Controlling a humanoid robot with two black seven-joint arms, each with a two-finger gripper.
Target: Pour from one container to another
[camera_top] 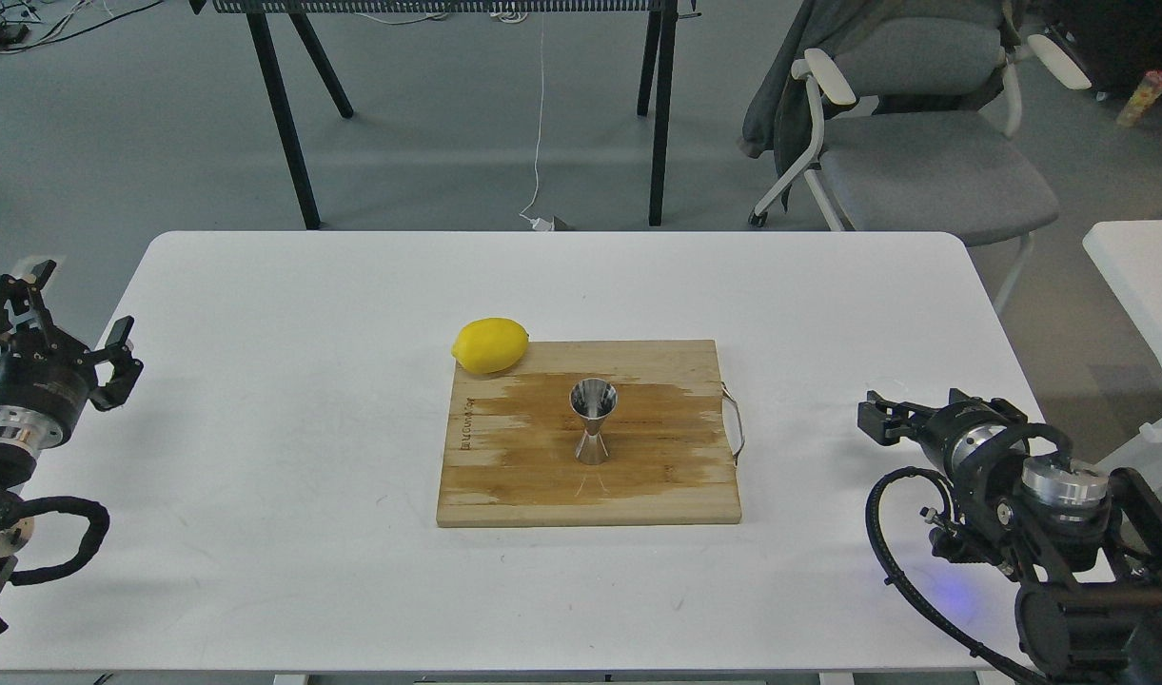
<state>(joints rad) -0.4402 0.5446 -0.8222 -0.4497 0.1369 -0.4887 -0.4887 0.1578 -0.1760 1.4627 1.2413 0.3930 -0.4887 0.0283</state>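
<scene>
The shiny stainless-steel hourglass jigger [593,420] stood upright near the middle of the rectangular wooden cutting board [504,476], open cone facing up, narrow waist below it, lower cone resting on the wood. Nothing touched it. A darker, damp-looking patch ran across the board around and beyond its base. A small clear glass cup could not be made out anywhere in the scene.

A bright yellow lemon [490,344] lay at the board's far left corner, overlapping the board's edge. A thin metal handle [735,423] stuck out from the board's right side.

The board lay flat on the white rounded-corner tabletop [257,381], roughly central.

The left end effector [76,328] hung over the tabletop's left edge, well apart from the board; its two black fingers stood spread apart with nothing between them. The right end effector [871,419] sat low over the tabletop's right side, pointing left toward the board, clear of the handle. It appeared dark and was seen from the side, its two fingers spread apart. Nothing visible in it.

Beyond the tabletop: grey floor, the black legs of another table [285,124], a white cable [540,124] trailing down, and a grey office chair [923,152] with white armrests at the far right.
</scene>
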